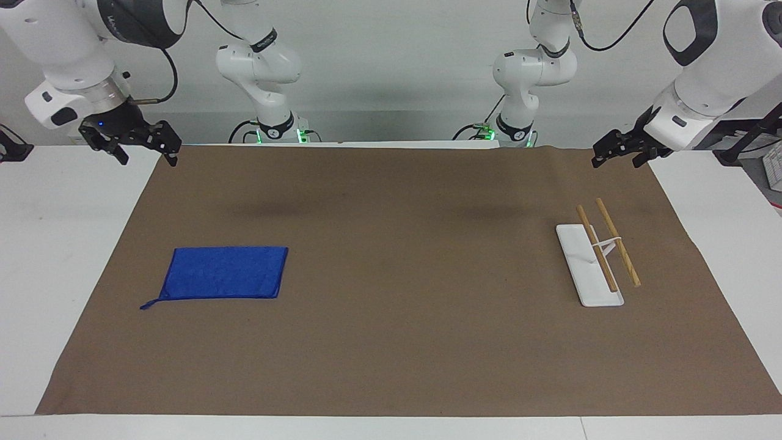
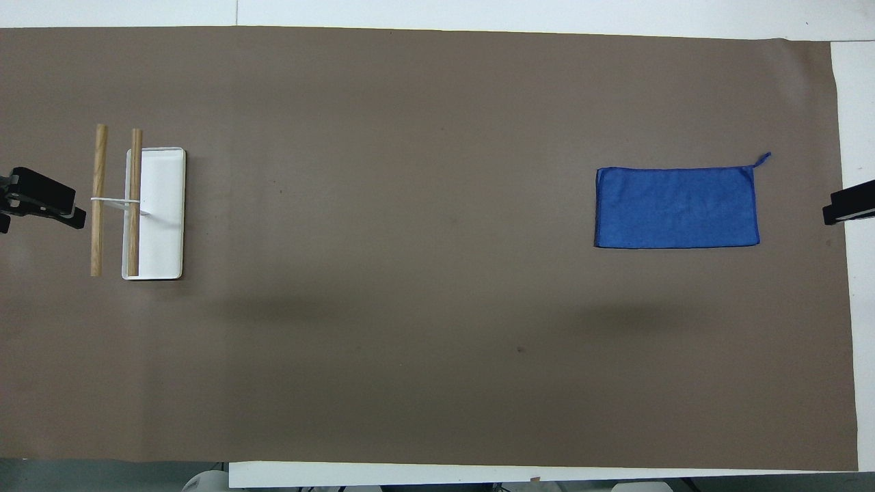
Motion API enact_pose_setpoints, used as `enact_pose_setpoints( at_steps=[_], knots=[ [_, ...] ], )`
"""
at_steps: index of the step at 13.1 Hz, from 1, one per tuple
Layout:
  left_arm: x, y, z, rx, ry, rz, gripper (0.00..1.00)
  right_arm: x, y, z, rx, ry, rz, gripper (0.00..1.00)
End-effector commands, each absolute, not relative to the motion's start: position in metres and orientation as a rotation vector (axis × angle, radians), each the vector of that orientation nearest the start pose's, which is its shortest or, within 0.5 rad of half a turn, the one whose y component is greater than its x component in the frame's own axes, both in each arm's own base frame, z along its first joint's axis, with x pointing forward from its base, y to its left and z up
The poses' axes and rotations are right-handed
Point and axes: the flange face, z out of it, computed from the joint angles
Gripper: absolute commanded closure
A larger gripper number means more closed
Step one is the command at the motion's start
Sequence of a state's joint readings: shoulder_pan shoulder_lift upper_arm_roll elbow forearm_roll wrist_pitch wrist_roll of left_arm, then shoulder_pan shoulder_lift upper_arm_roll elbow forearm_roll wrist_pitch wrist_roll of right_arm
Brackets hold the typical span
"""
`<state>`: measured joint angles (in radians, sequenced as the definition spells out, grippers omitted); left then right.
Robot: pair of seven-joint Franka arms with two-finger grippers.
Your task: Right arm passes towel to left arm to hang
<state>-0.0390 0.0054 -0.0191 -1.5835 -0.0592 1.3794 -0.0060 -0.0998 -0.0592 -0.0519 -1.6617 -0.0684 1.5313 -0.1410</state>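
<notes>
The towel [image 1: 223, 273] [image 2: 677, 207], a bright blue rectangle, lies flat on the brown mat toward the right arm's end, its thin loop tail [image 1: 146, 304] at a corner away from the robots. My right gripper [image 1: 148, 157] [image 2: 849, 205] hangs open and empty just past the mat's edge at that end, well apart from the towel. My left gripper [image 1: 617, 157] [image 2: 39, 201] hangs open and empty over the mat's edge at the left arm's end. Both arms wait, raised.
A white-based rack [image 1: 589, 269] [image 2: 160, 205] with two wooden rods [image 1: 618, 241] [image 2: 99, 198] stands on the mat toward the left arm's end. The brown mat [image 1: 391, 342] covers most of the white table [image 1: 55, 244].
</notes>
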Motion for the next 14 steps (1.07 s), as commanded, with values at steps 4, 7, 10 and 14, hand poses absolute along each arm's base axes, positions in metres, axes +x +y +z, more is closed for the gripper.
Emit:
enact_pose_setpoints(
  at_steps=[4,7,10,14],
  knots=[
    [0.527,-0.036,0.603,-3.156,0.075,0.313,0.0,0.519,-0.088,0.609,-3.193,0.111,0.142,0.0],
    [0.527,-0.036,0.603,-3.156,0.075,0.313,0.0,0.523,-0.081,0.596,-3.195,0.1,0.141,0.0],
    [0.527,-0.036,0.603,-3.156,0.075,0.313,0.0,0.534,-0.078,0.535,-3.199,0.06,0.05,0.0],
    [0.527,-0.036,0.603,-3.156,0.075,0.313,0.0,0.537,-0.078,0.462,-3.166,0.026,-0.104,0.0]
  ],
)
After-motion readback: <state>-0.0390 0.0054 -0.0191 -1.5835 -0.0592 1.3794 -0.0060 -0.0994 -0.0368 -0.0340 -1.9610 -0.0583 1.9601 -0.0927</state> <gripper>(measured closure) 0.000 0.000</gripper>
